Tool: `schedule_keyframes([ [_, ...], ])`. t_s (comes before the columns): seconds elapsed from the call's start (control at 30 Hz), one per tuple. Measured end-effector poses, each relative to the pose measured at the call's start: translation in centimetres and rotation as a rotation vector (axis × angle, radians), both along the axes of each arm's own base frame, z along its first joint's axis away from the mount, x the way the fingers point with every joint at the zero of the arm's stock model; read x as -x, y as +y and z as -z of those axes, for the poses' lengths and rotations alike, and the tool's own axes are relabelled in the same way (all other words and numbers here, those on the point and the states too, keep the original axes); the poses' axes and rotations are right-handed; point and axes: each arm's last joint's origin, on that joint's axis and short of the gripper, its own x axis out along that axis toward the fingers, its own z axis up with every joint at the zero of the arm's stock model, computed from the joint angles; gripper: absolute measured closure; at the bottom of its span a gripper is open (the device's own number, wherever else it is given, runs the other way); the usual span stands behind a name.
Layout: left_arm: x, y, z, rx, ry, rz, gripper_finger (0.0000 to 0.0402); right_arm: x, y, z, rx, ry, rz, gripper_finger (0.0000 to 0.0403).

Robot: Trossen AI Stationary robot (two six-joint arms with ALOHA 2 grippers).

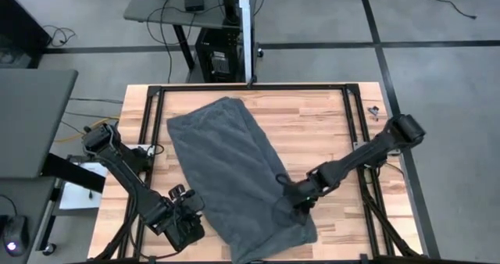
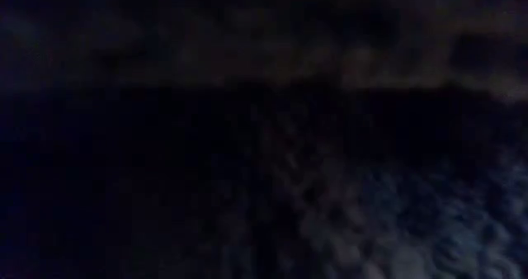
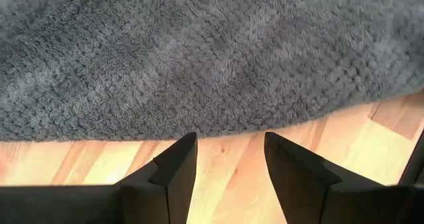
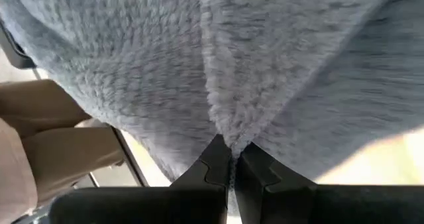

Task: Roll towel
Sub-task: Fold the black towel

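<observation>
**Helper:** Towel first. Where is it?

**Me:** From above, I see the towel (image 1: 234, 178) lying flat on the wooden table (image 1: 312, 123). It runs slanted, from the far middle down to the near edge. My right gripper (image 1: 291, 199) sits on the towel's right side, close to the near end. My left gripper (image 1: 187, 217) is by the near left corner of the towel, just beside its edge.

**Helper:** And the low camera?

**Me:** It is almost all dark. I only see fuzzy cloth (image 2: 412, 221) right up against it. I cannot tell more.

**Helper:** What does the left wrist show?

**Me:** My left fingers (image 3: 169, 174) stand apart with a gap between them. Nothing is in the gap. They hang over bare wood, and the towel's edge (image 3: 199, 65) is just past the tips.

**Helper:** The right wrist?

**Me:** My right fingers (image 4: 212, 164) are pressed together, pinching a small fold of the towel (image 4: 228, 118). The cloth bunches up into a ridge where they squeeze it.
</observation>
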Motion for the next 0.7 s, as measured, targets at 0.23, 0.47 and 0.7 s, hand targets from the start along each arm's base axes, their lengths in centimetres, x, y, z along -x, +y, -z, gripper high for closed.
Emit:
schedule_keyframes([
  [0.23,0.1,0.3,-0.3,0.008,0.0,-0.018,0.024,0.9,-1.4,-0.3,0.008,0.102,-0.028,0.0331],
  [0.47,-1.3,1.9,-0.9,0.01,-0.054,-0.103,0.024,1.1,-4.4,-4.8,-0.005,-0.075,0.081,0.0228],
  [0.7,-2.7,8.1,2.8,-0.104,0.066,-0.36,0.024,-0.3,-2.9,-4.3,0.15,-0.252,0.286,0.0174],
])
